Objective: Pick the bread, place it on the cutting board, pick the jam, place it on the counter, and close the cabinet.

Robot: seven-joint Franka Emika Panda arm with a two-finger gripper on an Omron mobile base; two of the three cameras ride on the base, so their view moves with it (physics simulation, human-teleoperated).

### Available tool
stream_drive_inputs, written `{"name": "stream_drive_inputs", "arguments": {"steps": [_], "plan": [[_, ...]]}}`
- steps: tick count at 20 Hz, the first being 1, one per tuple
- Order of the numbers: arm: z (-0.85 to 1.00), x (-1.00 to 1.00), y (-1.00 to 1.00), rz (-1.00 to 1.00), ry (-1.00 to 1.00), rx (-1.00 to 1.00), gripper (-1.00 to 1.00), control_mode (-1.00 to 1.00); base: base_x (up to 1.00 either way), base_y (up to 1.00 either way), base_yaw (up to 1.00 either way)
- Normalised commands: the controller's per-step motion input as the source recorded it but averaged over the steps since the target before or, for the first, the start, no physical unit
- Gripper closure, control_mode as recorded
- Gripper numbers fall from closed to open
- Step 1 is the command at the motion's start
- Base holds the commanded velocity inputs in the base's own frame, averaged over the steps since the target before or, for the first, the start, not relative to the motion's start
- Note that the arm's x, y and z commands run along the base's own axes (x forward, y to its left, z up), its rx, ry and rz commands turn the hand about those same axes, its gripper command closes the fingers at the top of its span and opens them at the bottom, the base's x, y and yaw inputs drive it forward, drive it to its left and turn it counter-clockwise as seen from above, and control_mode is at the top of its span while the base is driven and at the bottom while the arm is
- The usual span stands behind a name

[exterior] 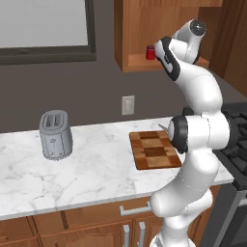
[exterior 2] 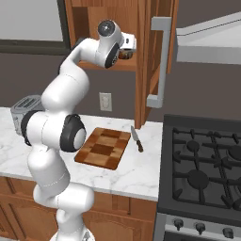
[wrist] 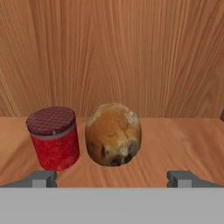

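Nearest to you on the counter (exterior: 96, 169) lies the cutting board (exterior: 154, 149), bare and waiting, with a small knife (exterior 2: 137, 140) just beside its far right corner and the toaster (exterior: 55, 135) well off to the left. Above it, the arm reaches up into the open cabinet (exterior 2: 141, 56), whose door (exterior 2: 157, 61) stands swung out to the right. In the hand view your gripper (wrist: 112, 179) sits at the front of the shelf with its fingers (wrist: 41, 178) spread as wide as they go and nothing between them. The bread (wrist: 113, 134) stands straight ahead, centred in the gap between the tips and a little farther in, so a forward push along the gripper's own line should bring the jaws to either side of it. Mind the jam (wrist: 53, 138): it sits just beside the bread on the left, close to where the left finger would pass.
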Motion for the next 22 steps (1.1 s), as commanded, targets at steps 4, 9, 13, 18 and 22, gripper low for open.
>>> {"name": "stream_drive_inputs", "arguments": {"steps": [4,9,13,18,22], "plan": [[0.0,0.17,-0.07,0.0,0.0,0.0,-1.0,-1.0,0.0,0.0,0.0],[-0.01,0.12,0.0,0.0,0.0,0.0,-1.0,-1.0,0.0,0.0,0.0],[-0.02,0.07,0.0,0.0,0.0,0.0,-1.0,-1.0,0.0,0.0,0.0],[-0.01,0.04,0.0,0.0,0.0,0.0,-1.0,-1.0,0.0,0.0,0.0],[-0.04,0.01,0.0,0.0,0.0,0.0,-1.0,-1.0,0.0,0.0,0.0]]}}
